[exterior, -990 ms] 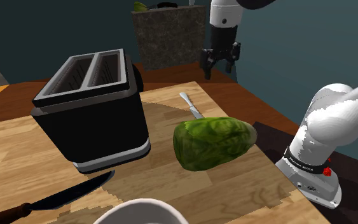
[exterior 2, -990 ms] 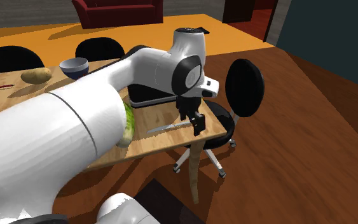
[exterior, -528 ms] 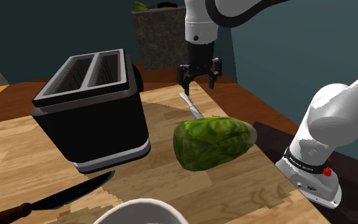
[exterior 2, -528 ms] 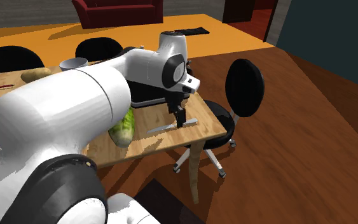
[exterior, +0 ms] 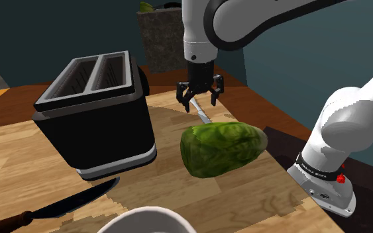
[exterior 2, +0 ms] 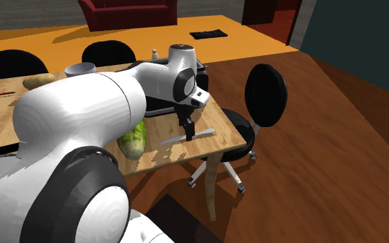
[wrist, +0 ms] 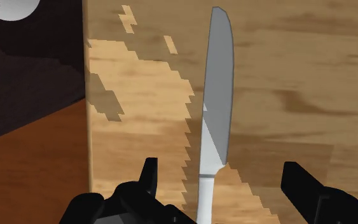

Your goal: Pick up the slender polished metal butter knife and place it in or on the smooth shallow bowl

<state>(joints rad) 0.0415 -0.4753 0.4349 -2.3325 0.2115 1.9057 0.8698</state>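
The silver butter knife (exterior: 201, 112) lies flat on the wooden table (exterior: 19, 152), near its far corner, just behind the lettuce. My gripper (exterior: 199, 99) hangs open right above the knife's far end. In the wrist view the knife (wrist: 215, 95) runs straight away from the gripper (wrist: 222, 184), its handle lying between the two spread fingers (wrist: 149, 184) without touching either. In the second exterior view the gripper (exterior 2: 187, 128) stands over the knife (exterior 2: 186, 137). A white bowl (exterior: 148, 220) shows at the shoulder view's bottom edge; a pale bowl (exterior 2: 80, 69) sits far along the table.
A green lettuce (exterior: 223, 149) lies close beside the knife's blade. A black toaster (exterior: 95, 112) stands at the shoulder view's left. A dark kitchen knife (exterior: 72, 202) lies near the bowl. The table edge (wrist: 87, 127) runs near the gripper, and a black chair (exterior 2: 265, 86) stands beyond it.
The gripper has swung toward the shoulder view's left and come down, from beyond the table corner to right over the butter knife. Its fingers stayed open. The knife has not moved.
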